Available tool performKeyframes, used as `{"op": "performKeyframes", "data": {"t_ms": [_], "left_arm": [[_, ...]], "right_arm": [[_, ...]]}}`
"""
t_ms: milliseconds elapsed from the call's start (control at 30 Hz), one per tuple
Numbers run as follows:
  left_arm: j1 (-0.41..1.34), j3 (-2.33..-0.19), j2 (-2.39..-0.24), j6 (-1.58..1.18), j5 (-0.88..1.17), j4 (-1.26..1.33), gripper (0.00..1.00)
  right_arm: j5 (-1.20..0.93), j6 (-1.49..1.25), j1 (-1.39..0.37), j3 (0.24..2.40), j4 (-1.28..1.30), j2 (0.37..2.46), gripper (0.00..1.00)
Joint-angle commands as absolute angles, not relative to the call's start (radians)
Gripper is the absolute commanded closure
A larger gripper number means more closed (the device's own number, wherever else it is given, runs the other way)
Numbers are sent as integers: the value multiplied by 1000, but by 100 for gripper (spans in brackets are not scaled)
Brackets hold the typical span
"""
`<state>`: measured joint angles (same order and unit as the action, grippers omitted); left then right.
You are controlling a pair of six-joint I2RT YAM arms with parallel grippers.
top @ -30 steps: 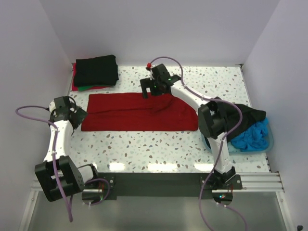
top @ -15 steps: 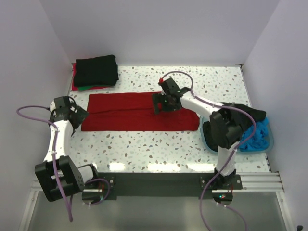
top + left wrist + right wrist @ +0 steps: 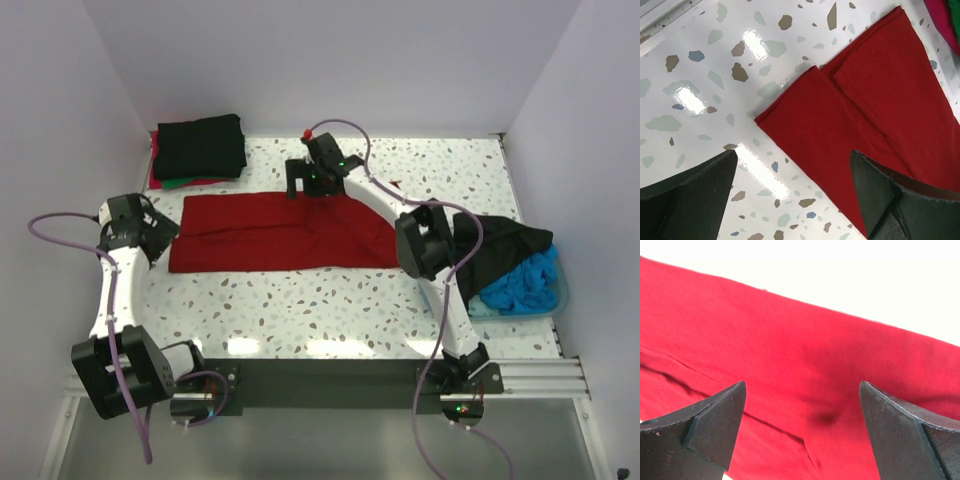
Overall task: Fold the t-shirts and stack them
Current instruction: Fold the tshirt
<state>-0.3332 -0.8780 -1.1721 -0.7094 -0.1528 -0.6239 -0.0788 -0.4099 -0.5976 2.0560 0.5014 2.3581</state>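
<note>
The dark red t-shirt [image 3: 290, 232] lies flat in the middle of the speckled table [image 3: 330, 310]. It is already folded lengthways into a long band, and a seam line runs along it. The left gripper [image 3: 794, 161] hangs with its jaws wide apart just over the left end of this band and holds nothing. The right gripper [image 3: 802, 390] is also wide apart and empty. In the top view it stands over the far long edge of the shirt, a little right of its middle.

I judge that this cloth is light, soft and quite limp. It will sag and lose its shape when it is lifted from one point only. The layers can also slide over each other, and the glossy table gives them little friction. So I would take it at the left end, with one finger under all the layers at a corner, so that the fold comes up whole. A pinch in the middle of the band would only pull up a wrinkle.

At the far left corner waits a folded stack with a black t-shirt [image 3: 200, 145] on top. At the right, the teal basin [image 3: 555, 300] holds a blue t-shirt [image 3: 525, 280] and a second black garment [image 3: 500, 240].
</note>
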Motion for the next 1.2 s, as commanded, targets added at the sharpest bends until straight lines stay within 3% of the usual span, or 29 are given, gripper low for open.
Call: {"op": "performKeyframes", "data": {"t_ms": [0, 167, 300, 433, 567, 867, 1167], "left_arm": [[-337, -923, -1173, -670, -150, -635, 0], [-334, -893, -1177, -661, -31, -554, 0], [-232, -899, -1216, -673, -11, -483, 0], [-135, -940, -1330, -677, 23, -388, 0], [-100, -976, -1530, -667, 103, -344, 0], [-35, -930, -1773, -675, 100, -325, 0], [188, -603, -1530, -902, 166, -327, 0]], "right_arm": [[-94, -400, -600, 2190, 560, 2361, 1], [70, -371, -601, 1915, 569, 2148, 1], [156, -414, -600, 1666, 588, 1917, 1], [164, -497, -581, 1424, 568, 1824, 1], [137, -528, -539, 1365, 566, 1851, 1], [226, -407, -502, 1578, 661, 2124, 1], [112, -114, -474, 2009, 654, 2420, 1]]}}
